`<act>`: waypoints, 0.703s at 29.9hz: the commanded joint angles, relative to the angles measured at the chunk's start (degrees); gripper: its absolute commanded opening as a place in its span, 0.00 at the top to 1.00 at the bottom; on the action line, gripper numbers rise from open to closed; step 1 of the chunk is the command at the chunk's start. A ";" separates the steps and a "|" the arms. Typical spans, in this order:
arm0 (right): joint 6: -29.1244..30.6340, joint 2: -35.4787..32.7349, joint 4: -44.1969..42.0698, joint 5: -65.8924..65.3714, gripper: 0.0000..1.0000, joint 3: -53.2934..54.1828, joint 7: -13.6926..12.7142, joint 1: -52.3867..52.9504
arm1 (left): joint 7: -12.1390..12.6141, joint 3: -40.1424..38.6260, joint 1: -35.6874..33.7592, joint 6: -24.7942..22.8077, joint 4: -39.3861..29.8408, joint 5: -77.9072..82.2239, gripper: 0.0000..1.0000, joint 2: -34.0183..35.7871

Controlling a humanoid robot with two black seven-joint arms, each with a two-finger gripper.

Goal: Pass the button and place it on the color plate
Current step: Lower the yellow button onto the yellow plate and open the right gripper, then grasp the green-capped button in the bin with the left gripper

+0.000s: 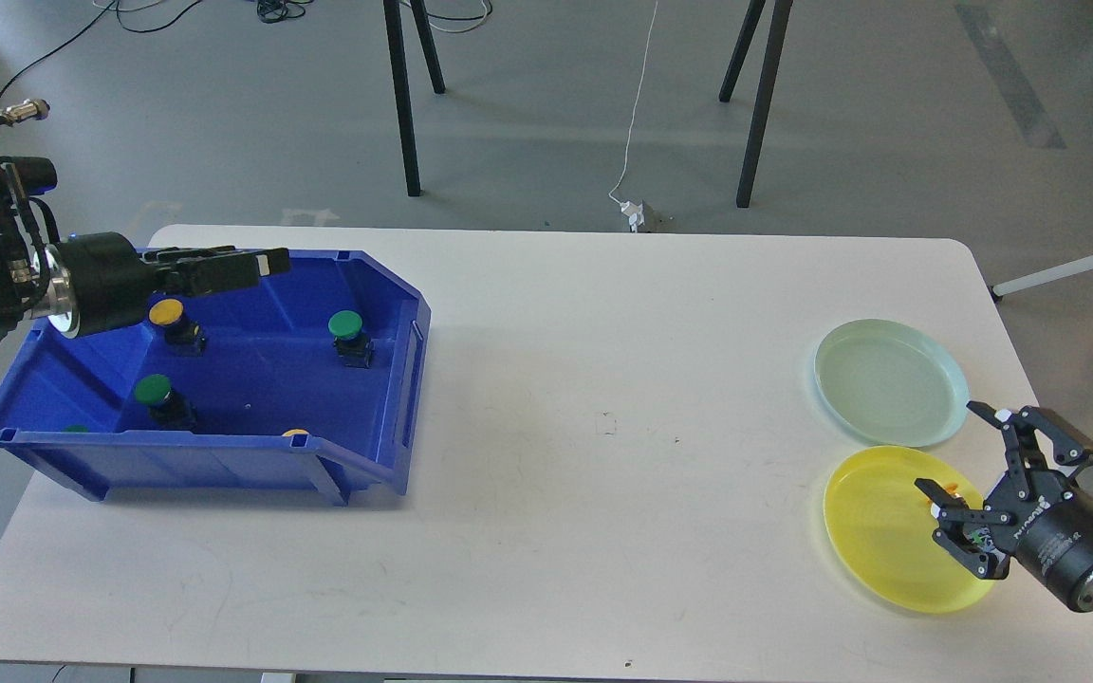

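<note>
My right gripper is open above the right edge of the yellow plate. A small orange-capped button lies on that plate just behind the lower finger and is mostly hidden by it. The pale green plate just behind is empty. My left gripper hovers over the back of the blue bin. It is seen side-on with its fingers overlapping, and it holds nothing that I can see. In the bin are a yellow button and two green buttons.
Another yellow cap and a green one peek over the bin's front wall. The white table lies between the bin and the plates. Stand legs and a cable are on the floor behind the table.
</note>
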 commanded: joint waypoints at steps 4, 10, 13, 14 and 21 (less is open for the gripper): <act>12.37 1.75 -0.08 6.94 0.01 15.89 0.28 0.08 | 0.01 4.89 0.83 -0.30 6.31 9.29 0.05 0.02; 13.08 7.47 -1.30 6.68 0.01 21.01 -1.21 5.78 | 0.01 11.75 0.13 -1.26 12.37 9.38 0.05 -0.68; 13.08 8.35 -1.40 6.68 0.01 20.83 -1.57 6.76 | 0.01 12.72 0.04 -3.02 13.95 9.38 0.05 -2.43; 13.08 8.35 -1.40 6.68 0.01 20.75 -1.57 6.76 | 0.01 12.72 0.04 -3.46 14.74 9.38 0.05 -2.88; 13.35 8.35 -1.48 6.68 0.01 20.39 -1.57 5.88 | 0.01 12.81 0.13 -3.81 20.54 9.38 0.05 -6.74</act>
